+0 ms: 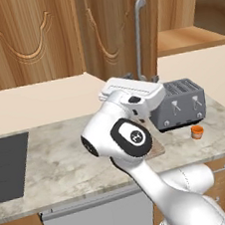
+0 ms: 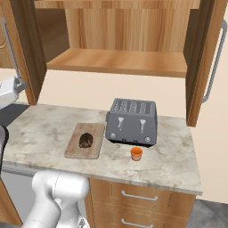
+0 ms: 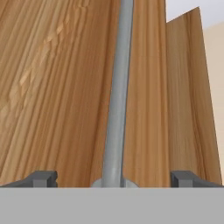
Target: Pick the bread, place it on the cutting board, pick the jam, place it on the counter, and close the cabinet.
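The cabinet (image 2: 120, 40) is seen at 12 o'clock in the right base view, its doors swung open and its shelf bare. One open door (image 1: 118, 28) is seen at 12 o'clock in the left base view, with its grey bar handle (image 1: 139, 35) standing upright. Below it the marbled worktop (image 2: 173, 156) is stretched across the middle of both base views. The white arm (image 1: 134, 147) is raised from 5 o'clock in the left base view and is bent toward the open door.

A grey toaster (image 2: 132, 121) is placed on the worktop at the centre of the right base view. The cutting board (image 2: 84, 140) is laid flat at 9 o'clock from the toaster, just beside it. The bread (image 2: 86, 140) is rested on the middle of the board. The jam (image 2: 136, 153) is stood upright on the worktop at 6 o'clock from the toaster, near its front face and apart from the board.

In the hand view the end effector (image 3: 113, 178) is spread wide, its two dark fingertips (image 3: 43, 178) set at either side of the door handle (image 3: 119, 87), which is seen between them at 12 o'clock. No contact with the handle can be told.
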Controlling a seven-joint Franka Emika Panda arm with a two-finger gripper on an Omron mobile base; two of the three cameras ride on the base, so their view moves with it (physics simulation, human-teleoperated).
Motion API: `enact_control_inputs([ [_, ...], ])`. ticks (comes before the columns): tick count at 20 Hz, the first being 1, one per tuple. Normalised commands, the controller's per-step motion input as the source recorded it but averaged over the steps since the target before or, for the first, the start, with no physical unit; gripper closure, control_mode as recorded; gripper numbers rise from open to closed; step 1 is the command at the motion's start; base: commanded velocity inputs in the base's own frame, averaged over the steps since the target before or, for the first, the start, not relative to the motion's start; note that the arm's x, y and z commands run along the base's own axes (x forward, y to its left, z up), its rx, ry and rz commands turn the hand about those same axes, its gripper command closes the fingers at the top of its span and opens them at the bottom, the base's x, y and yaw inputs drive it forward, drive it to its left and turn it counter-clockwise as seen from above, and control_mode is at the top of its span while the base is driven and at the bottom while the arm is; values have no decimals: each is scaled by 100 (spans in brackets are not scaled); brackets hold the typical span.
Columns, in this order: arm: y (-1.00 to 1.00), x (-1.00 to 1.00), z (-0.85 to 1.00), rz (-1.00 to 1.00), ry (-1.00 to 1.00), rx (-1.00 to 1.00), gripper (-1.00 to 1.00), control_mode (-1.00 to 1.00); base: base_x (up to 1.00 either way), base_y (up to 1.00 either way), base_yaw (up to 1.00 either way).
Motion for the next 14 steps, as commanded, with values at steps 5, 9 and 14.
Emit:
enact_control_inputs([
  [5, -20, 32, 0, -4, 0, 0, -100, -100, 0, 0, 0],
  [9, -18, 34, 0, -5, 0, 0, -100, -100, 0, 0, 0],
  [14, -22, 38, 0, -1, 0, 0, -100, -100, 0, 0, 0],
])
